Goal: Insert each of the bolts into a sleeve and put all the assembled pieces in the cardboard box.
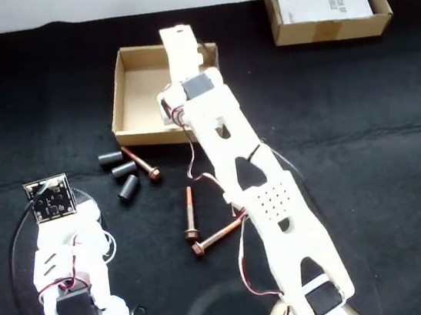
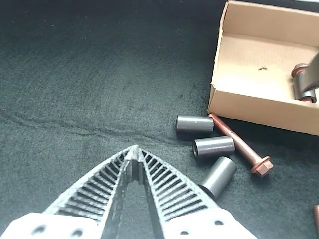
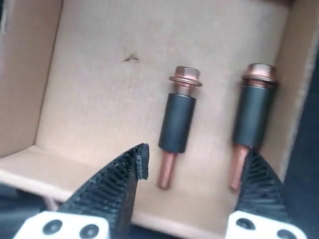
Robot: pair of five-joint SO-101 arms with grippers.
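White printed arms (image 1: 270, 196) with red-black cables (image 1: 242, 258), dark ribbed gripper fingers (image 2: 169, 191).

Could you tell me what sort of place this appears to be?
Likely a robotics test bench: a black cloth-covered table, two white arms, and bolts, sleeves and a cardboard box laid out.

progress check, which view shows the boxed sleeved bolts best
Right wrist view: both copper bolts in dark grey sleeves lie plain on the cardboard box floor. Left wrist view: a sliver. High view: an arm covers them.
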